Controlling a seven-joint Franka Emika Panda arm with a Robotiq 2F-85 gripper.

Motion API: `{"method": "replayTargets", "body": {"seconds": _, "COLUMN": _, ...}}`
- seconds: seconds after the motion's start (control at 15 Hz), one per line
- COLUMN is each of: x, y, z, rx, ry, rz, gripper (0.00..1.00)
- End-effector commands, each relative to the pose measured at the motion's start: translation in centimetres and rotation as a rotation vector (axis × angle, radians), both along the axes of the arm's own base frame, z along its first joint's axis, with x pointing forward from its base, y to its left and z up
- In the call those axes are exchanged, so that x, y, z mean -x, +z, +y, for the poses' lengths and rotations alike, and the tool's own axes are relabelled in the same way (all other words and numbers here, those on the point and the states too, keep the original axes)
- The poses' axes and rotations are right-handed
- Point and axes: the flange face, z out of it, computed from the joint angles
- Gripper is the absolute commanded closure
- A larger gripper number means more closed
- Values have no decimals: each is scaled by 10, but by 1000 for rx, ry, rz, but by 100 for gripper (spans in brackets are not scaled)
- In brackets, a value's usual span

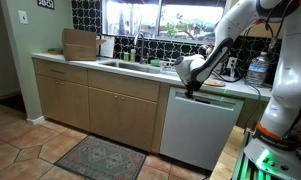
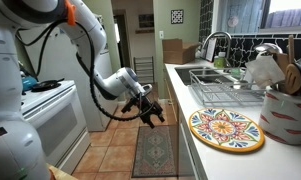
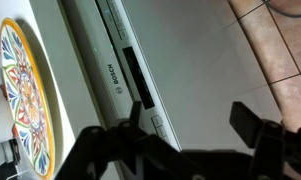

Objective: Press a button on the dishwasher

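White-silver and stiff, the flat-fronted dishwasher (image 1: 198,128) below the bench (image 2: 215,165) edge would, we judged, bear a firm push on its top strip (image 3: 130,75); our black hand (image 3: 187,112) stood apart.

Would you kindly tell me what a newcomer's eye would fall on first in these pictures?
The big white arm dominates, its open hand poised over the dark control strip along the top of the dishwasher. Next comes the brightly patterned plate, lying flat on the white counter near its front edge.
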Motion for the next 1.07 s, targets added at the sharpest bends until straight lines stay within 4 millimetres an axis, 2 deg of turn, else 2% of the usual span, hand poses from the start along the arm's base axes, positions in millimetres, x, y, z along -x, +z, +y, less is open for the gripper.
{"method": "replayTargets", "body": {"seconds": 0.0, "x": -25, "y": -22, "z": -9, "rx": 21, "ry": -38, "rz": -38, "gripper": 42}}
{"method": "replayTargets", "body": {"seconds": 0.47, "x": -57, "y": -40, "z": -13, "rx": 65, "ry": -20, "rz": -122, "gripper": 96}}
{"method": "replayTargets", "body": {"seconds": 0.53, "x": -59, "y": -41, "z": -12, "rx": 75, "ry": -21, "rz": -127, "gripper": 99}}
{"method": "replayTargets", "body": {"seconds": 0.6, "x": -53, "y": -33, "z": -11, "rx": 54, "ry": -32, "rz": -100, "gripper": 85}}
{"method": "replayTargets", "body": {"seconds": 0.73, "x": -57, "y": -36, "z": -10, "rx": 62, "ry": -31, "rz": -109, "gripper": 98}}
{"method": "replayTargets", "body": {"seconds": 1.0, "x": -59, "y": -36, "z": -11, "rx": 64, "ry": -31, "rz": -112, "gripper": 99}}
